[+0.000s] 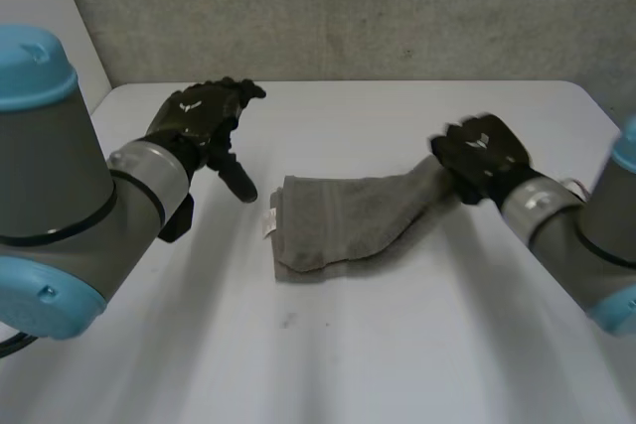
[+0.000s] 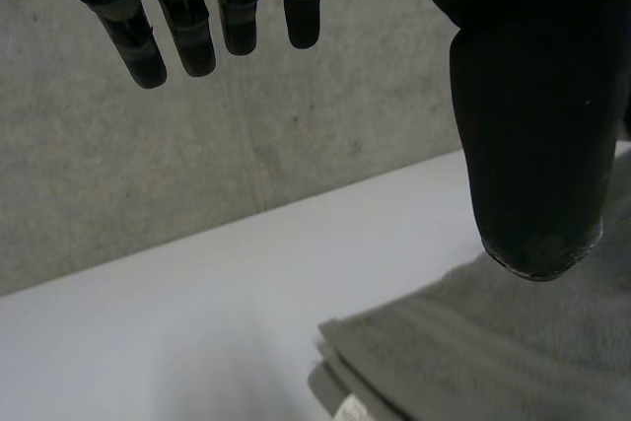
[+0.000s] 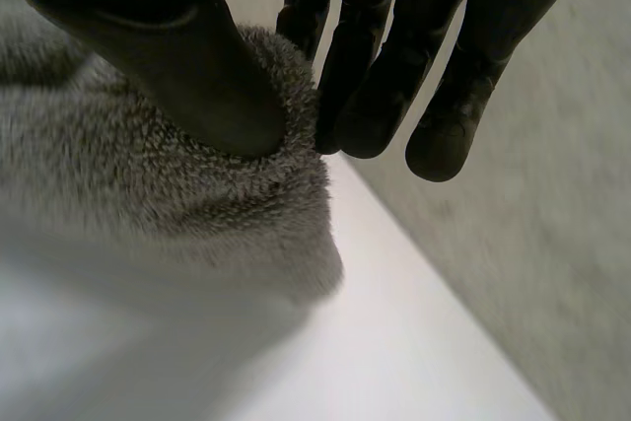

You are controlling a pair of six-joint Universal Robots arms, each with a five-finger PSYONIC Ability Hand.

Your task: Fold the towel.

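Note:
A grey towel [image 1: 348,215] lies folded into a narrow strip across the middle of the white table [image 1: 348,354], with a small white label [image 1: 268,220] at its left end. My right hand [image 1: 487,156] pinches the towel's right end between thumb and fingers and holds it raised a little off the table. In the right wrist view the thumb [image 3: 177,56] presses the towel's [image 3: 148,184] edge against the fingers [image 3: 375,96]. My left hand [image 1: 204,116] hovers open, left of the towel and apart from it. Its straight fingers [image 2: 187,36] and thumb [image 2: 537,145] stand above bare table near the towel's [image 2: 493,342] left end.
A grey wall [image 1: 348,7] runs along the table's far edge. Bare table surface spreads in front of the towel and on both sides of it. Both arms reach in from the near corners.

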